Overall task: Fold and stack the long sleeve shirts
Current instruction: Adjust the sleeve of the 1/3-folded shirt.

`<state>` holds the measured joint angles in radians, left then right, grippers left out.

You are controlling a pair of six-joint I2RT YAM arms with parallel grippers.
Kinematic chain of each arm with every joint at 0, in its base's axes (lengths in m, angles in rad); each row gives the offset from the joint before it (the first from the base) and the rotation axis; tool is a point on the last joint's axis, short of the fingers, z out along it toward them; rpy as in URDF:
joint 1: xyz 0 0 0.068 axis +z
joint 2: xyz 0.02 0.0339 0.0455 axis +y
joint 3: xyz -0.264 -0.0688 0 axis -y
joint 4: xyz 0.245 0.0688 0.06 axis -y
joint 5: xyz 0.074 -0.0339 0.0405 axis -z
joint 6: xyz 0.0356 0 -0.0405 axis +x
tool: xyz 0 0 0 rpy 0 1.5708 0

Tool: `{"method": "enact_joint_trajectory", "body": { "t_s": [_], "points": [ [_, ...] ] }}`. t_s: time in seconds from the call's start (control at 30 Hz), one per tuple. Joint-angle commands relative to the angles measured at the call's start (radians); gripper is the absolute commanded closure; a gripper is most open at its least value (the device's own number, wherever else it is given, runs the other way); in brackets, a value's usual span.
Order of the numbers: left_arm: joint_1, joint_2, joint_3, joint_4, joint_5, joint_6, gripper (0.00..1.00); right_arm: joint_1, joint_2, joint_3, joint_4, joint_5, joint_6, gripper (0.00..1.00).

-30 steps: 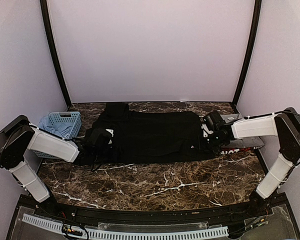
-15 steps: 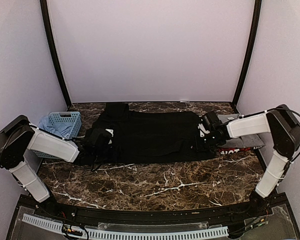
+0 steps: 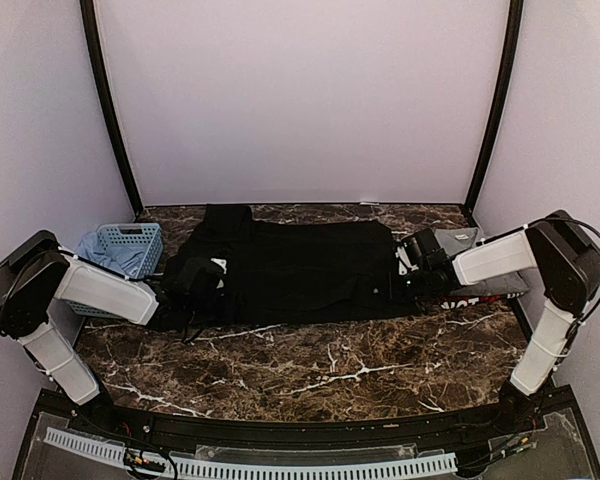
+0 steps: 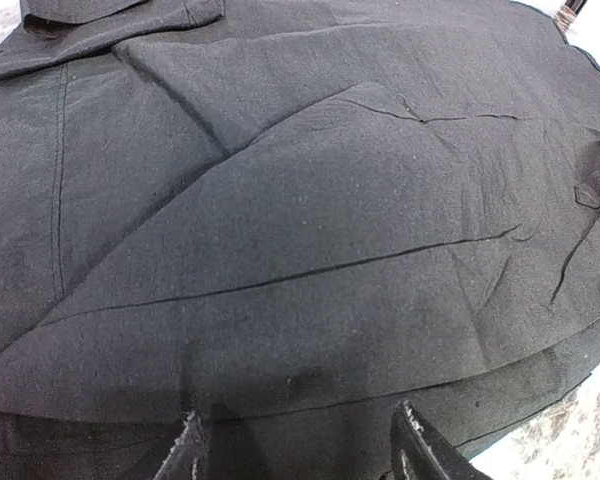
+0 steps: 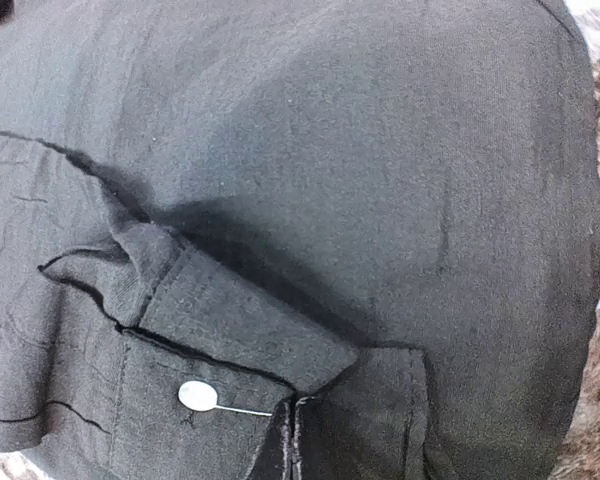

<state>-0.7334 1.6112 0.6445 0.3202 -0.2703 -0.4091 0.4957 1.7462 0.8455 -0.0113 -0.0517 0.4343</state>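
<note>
The black long sleeve shirt (image 3: 300,265) lies spread across the back of the marble table. My left gripper (image 3: 192,283) sits at its left end, jaws open, with flat black cloth (image 4: 300,200) below and between the fingers (image 4: 420,455). My right gripper (image 3: 408,272) is at the shirt's right end, shut on a fold of the black cloth (image 5: 380,150) beside a sleeve cuff and a pale button (image 5: 198,396). A grey shirt (image 3: 462,240) and a red-edged, white-lettered shirt (image 3: 472,298) lie under my right arm.
A light-blue lattice basket (image 3: 130,245) with pale blue cloth stands at the back left, close to my left arm. Bare marble (image 3: 330,370) stretches in front of the shirt. Walls close in the back and both sides.
My right gripper has closed on the shirt's right end and shifted slightly left, drawing that edge inward. The left arm has stayed where it was.
</note>
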Motion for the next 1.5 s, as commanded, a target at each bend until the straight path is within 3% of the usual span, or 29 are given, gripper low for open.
{"method": "enact_joint_trajectory", "body": {
  "t_s": [0.0,0.17,0.43,0.57,0.63,0.8,1.03,1.47],
  "points": [
    [-0.006,-0.005,-0.022,-0.003,-0.008,-0.01,0.39,0.004,-0.008,-0.089,0.047,-0.005,0.026,1.0],
    [-0.005,-0.001,-0.023,-0.001,-0.005,-0.01,0.39,0.004,-0.079,-0.122,0.057,0.038,0.033,1.0],
    [-0.005,-0.008,-0.03,-0.006,-0.015,-0.01,0.39,-0.003,-0.094,-0.03,-0.105,0.182,-0.047,1.0],
    [-0.006,-0.002,-0.03,-0.005,-0.018,-0.008,0.39,0.003,-0.102,-0.012,-0.103,0.073,-0.079,1.0],
    [-0.006,0.0,-0.029,-0.002,-0.017,-0.009,0.39,0.043,-0.12,-0.031,-0.063,0.024,-0.089,0.88],
    [-0.006,0.003,-0.026,0.002,-0.012,-0.009,0.39,0.162,-0.14,-0.055,0.005,0.068,-0.122,0.55],
    [-0.006,-0.001,-0.022,-0.004,-0.014,-0.005,0.39,0.265,-0.105,-0.013,0.007,0.154,-0.158,0.31],
    [-0.005,-0.001,-0.022,-0.004,-0.018,-0.003,0.39,0.363,0.022,0.103,0.001,0.357,-0.169,0.28]
  ]
}}
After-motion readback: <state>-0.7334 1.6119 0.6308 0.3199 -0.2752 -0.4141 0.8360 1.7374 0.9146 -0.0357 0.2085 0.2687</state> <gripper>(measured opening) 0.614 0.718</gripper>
